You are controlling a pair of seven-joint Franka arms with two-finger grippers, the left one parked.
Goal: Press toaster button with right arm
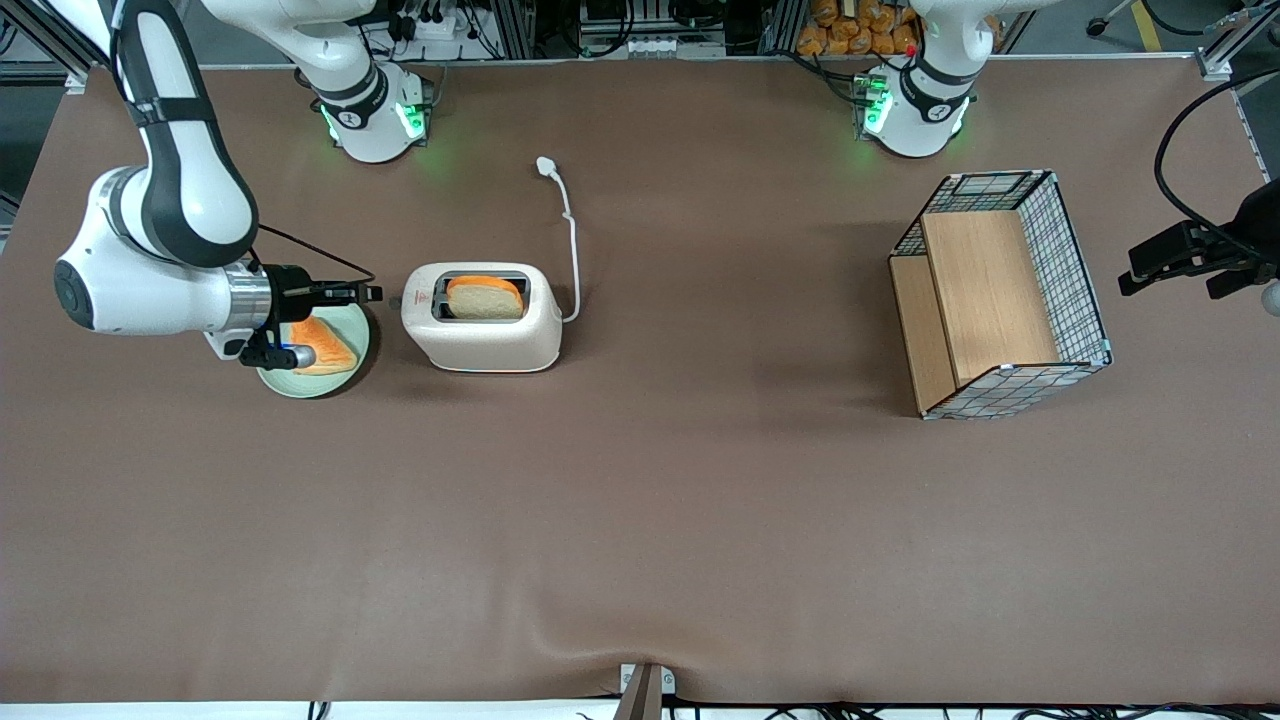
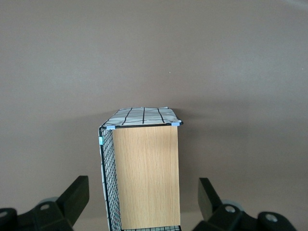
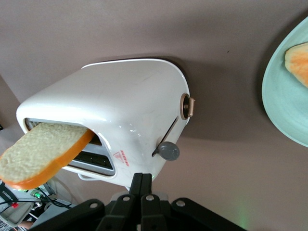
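Front view: a brown surface [image 1: 640, 520] seen from above, with two arm bases along its 12 o'clock edge.
Toaster: the cream-white toaster [image 1: 485, 318] stands toward the working arm's end of the surface, a slice of bread [image 1: 485, 298] upright in its top slot.
Cord: a white cord [image 1: 571, 250] runs from the toaster toward 12 o'clock and ends in a loose plug.
Toaster button: the small grey toaster button [image 3: 169, 151] sticks out of the narrow end that faces the gripper, at the top of a dark slit; a round tan dial [image 3: 186, 106] sits beside it.
Gripper: the right arm [image 1: 170, 235] holds its black gripper [image 1: 372, 293] tilted, just short of the toaster's narrow end, above a pale green plate [image 1: 345, 375].
Jaws: pressed together into one narrow tip, gripping nothing, with a small gap before the button.
Plate: it carries a second orange-crusted slice [image 1: 325, 348] and lies just beside the toaster.
Basket: a wire-mesh wooden basket [image 1: 1000, 295] lies toward the parked arm's end, well apart.
Open room: bare brown surface fills the whole 6 o'clock half.
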